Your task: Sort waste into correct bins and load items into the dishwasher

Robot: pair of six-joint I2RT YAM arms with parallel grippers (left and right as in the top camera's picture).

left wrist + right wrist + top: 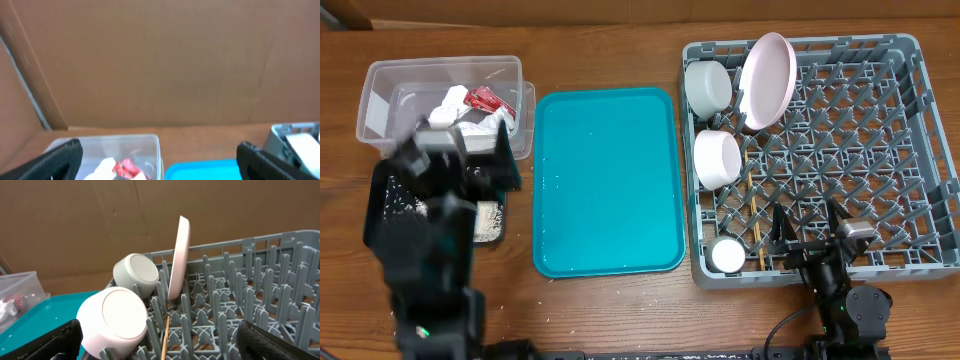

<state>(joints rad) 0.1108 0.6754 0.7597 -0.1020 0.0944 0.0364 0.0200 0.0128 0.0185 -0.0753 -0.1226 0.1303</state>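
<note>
The clear tub (pixel 380 100) at the back left holds the crumpled white napkin (pixel 455 105) and the red wrapper (pixel 490 100); both show in the left wrist view, the wrapper (pixel 127 169) beside the napkin (pixel 105 167). The black tray (pixel 390 200) in front of the tub holds rice scraps (pixel 488 220). My left gripper (pixel 455 155) hovers open and empty over it, facing the tub (pixel 150 145). The grey dish rack (pixel 910 150) holds two bowls (pixel 708 85) (pixel 717 158), a pink plate (pixel 766 80), a small cup (pixel 727 256) and chopsticks (pixel 757 215). My right gripper (pixel 808 228) is open and empty over the rack's front.
The large teal serving tray (pixel 610 180) lies between the bins and the rack, with a few tiny specks on it. A brown cardboard wall stands behind the table. In the right wrist view the plate (pixel 179 255) stands upright to the right of the bowls (pixel 112 320).
</note>
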